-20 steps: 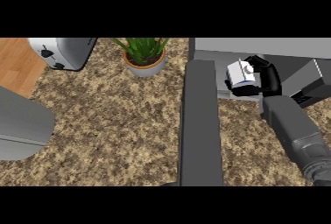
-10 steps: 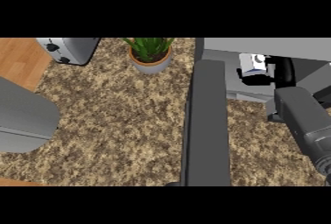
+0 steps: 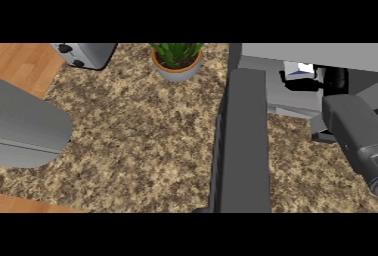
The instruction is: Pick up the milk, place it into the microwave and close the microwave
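The milk (image 3: 301,69), a white carton with blue print, is inside the mouth of the grey microwave (image 3: 310,50) at the top right, partly hidden under its top edge. My right hand (image 3: 334,80) is curled round the carton, black fingers showing on both sides of it. The grey right forearm (image 3: 354,132) reaches in from the lower right. The microwave's dark door (image 3: 242,145) stands open, running down the middle of the view. A grey rounded object (image 3: 29,125) shows at the left edge; my left arm is out of view.
A potted green plant (image 3: 177,59) stands at the back of the speckled counter (image 3: 140,135), left of the door. A silver toaster (image 3: 85,53) sits at the back left. Wooden surface (image 3: 22,67) shows beyond the counter's left edge.
My right hand has carried the milk up and further into the microwave's opening. The carton now shows less, tucked under the top edge. The open door looks larger and nearer.
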Motion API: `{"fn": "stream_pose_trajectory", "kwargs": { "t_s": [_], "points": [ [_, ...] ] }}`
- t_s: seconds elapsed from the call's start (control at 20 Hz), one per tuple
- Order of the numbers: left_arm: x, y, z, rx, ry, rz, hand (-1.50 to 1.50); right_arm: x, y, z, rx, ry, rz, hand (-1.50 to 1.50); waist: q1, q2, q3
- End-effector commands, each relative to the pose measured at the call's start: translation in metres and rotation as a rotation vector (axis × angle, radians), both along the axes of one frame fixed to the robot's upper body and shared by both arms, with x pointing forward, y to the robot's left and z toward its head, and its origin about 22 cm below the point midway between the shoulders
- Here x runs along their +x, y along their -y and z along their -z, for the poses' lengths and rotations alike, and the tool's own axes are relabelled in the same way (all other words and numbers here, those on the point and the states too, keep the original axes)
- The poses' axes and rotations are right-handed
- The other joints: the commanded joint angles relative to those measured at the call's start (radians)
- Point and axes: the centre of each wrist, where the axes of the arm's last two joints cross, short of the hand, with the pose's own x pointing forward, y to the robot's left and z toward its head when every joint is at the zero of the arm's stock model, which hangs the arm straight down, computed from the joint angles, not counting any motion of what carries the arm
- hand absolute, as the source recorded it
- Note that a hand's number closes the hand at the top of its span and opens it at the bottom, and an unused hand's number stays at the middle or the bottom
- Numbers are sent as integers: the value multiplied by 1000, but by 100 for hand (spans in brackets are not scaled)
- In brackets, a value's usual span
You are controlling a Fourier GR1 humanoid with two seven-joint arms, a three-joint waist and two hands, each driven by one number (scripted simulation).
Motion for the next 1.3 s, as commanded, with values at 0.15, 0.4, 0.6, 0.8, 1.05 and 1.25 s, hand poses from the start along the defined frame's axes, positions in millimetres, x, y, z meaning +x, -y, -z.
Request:
{"fn": "stream_pose_trajectory", "kwargs": {
  "t_s": [0.15, 0.4, 0.6, 0.8, 1.05, 1.25],
  "points": [
    [8, -2, -5, 13, 15, 4, -150, 4, 12, -16, -5, 28, 41, 150, 16, 8, 2],
    [12, -2, -1, 19, 5, 3, -150, 0, 12, -8, -4, 22, 41, 150, 20, 18, 3],
    [14, -4, -4, 46, 9, -16, -150, 2, 14, -14, -11, 26, 37, 150, 26, 17, 2],
    [17, -3, -8, 75, 18, 4, -150, 4, 15, -18, 5, 30, 55, 150, 40, 23, 3],
    [17, -8, -8, 87, 5, -1, -150, -11, 53, -18, -221, -12, 225, 150, 47, 26, -7],
    [24, -5, -4, 77, -3, 15, -150, 20, -16, -34, 116, 101, -78, -150, 47, 16, 4]
  ]
}}
